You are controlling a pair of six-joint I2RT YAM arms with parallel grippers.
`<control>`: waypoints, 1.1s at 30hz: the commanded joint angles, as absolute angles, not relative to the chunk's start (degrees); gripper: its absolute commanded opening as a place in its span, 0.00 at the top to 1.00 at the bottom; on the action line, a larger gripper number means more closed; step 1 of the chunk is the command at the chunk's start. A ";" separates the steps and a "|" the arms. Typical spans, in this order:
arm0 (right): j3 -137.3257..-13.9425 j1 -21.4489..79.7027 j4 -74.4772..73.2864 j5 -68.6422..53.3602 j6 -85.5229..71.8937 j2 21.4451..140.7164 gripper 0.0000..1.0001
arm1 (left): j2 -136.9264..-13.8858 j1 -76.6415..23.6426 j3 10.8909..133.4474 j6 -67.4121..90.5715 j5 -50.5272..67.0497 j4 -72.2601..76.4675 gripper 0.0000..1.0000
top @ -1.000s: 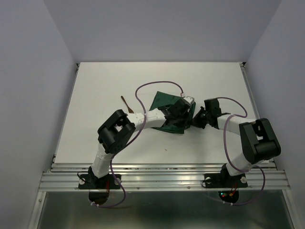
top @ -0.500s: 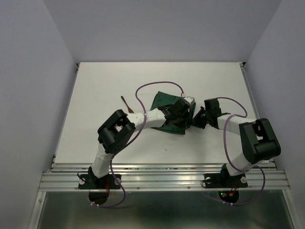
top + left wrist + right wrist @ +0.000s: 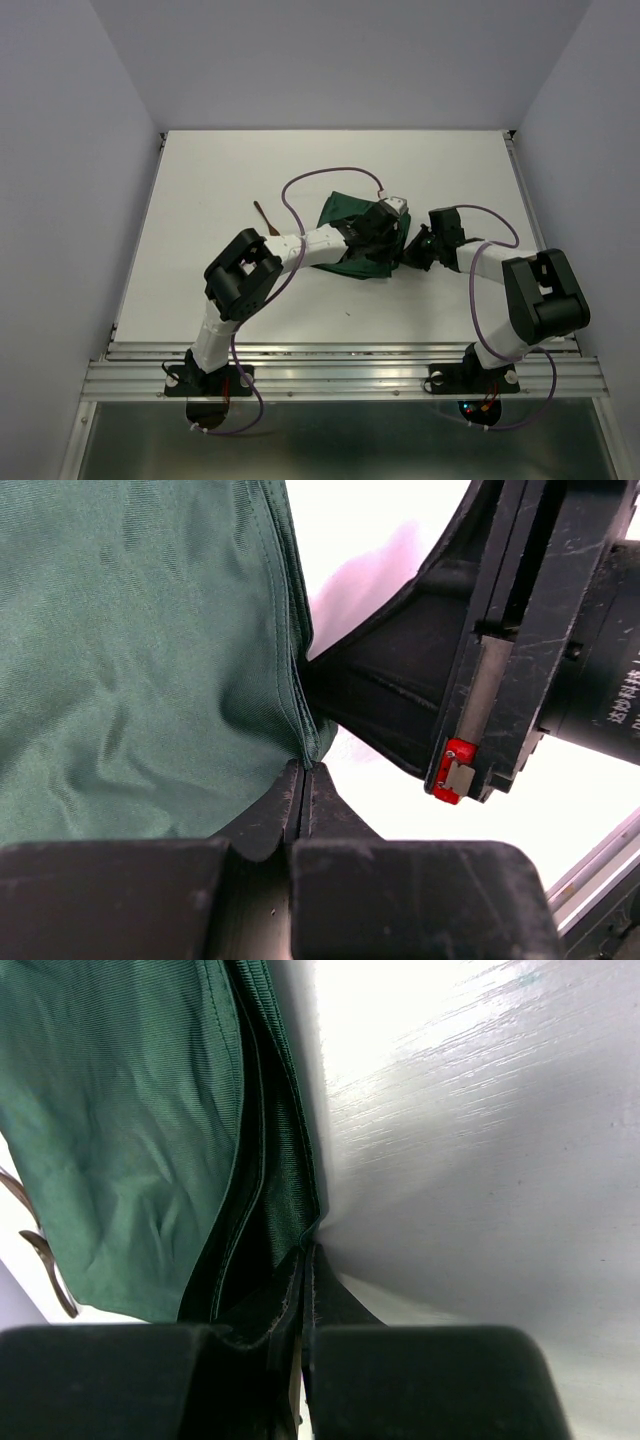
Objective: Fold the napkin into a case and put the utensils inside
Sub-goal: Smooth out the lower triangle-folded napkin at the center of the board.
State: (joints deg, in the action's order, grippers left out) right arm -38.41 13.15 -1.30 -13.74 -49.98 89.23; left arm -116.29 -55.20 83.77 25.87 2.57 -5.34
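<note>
The dark green napkin point(image 3: 345, 215) lies bunched and partly folded at mid table. My left gripper point(image 3: 384, 238) is shut on its right edge; in the left wrist view the jaws point(image 3: 303, 770) pinch the hem of the cloth point(image 3: 130, 660). My right gripper point(image 3: 412, 252) is shut on the same right edge, just beside the left one. The right wrist view shows its jaws point(image 3: 308, 1255) closed on a corner of the stacked layers point(image 3: 120, 1110). One slim brown wooden utensil point(image 3: 262, 215) lies on the table left of the napkin; whether it is the spoon or the fork I cannot tell. The other utensil shows only in the right wrist view.
The white table point(image 3: 220, 180) is ringed by grey walls, with a metal rail point(image 3: 340, 375) at the near edge. Purple cables loop over both arms point(image 3: 330, 180). The right gripper's black body point(image 3: 490, 670) sits close beside the left jaws.
The left wrist has shifted slightly away from the arm bases, lifting its cable loop a little. The right arm looks unchanged, but the napkin's near edge has shifted slightly.
</note>
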 commanded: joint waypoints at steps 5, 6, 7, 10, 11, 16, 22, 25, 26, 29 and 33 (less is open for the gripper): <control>-37.79 13.36 -0.62 -13.36 -50.27 87.80 0.97 | -115.75 -55.11 86.13 25.49 4.66 -4.75 1.00; -37.88 13.36 -0.70 -13.36 -50.27 87.80 0.94 | -115.75 -55.11 86.13 25.31 5.70 -4.92 1.00; -37.97 13.36 -0.79 -13.19 -50.27 87.80 0.92 | -115.75 -55.11 86.13 25.14 6.06 -5.18 0.95; -38.32 13.36 -2.45 -11.00 -50.36 87.37 0.80 | -114.97 -55.11 85.78 24.61 6.42 -5.62 0.74; -38.58 13.36 -2.98 -9.07 -50.45 86.49 0.79 | -114.79 -55.02 85.69 24.35 6.07 -5.89 0.69; -38.32 13.36 -6.06 -4.58 -50.28 82.80 0.68 | -113.56 -54.49 85.78 23.56 4.83 -7.29 0.67; -39.37 13.36 -11.94 2.19 -47.11 78.93 0.67 | -111.36 -53.00 86.22 22.76 4.57 -8.44 0.67; -39.55 13.36 -12.92 3.25 -46.76 77.79 0.67 | -109.60 -51.25 85.52 23.03 5.01 -8.26 0.67; -39.90 13.36 -12.92 2.64 -46.76 77.35 0.68 | -108.64 -50.72 84.82 22.94 5.10 -8.00 0.68; -41.39 13.36 -12.40 0.54 -46.06 77.69 0.71 | -106.80 -48.79 83.15 23.29 5.89 -7.65 0.69; -43.59 13.36 -10.64 -2.46 -45.88 78.66 0.75 | -104.86 -46.94 80.78 23.64 7.21 -6.42 0.69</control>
State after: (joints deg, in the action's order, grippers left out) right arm -39.53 13.17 -12.03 -0.73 -47.13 78.67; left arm -109.82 -48.34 82.78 24.08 5.87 -7.99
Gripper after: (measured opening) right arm 0.265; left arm 0.309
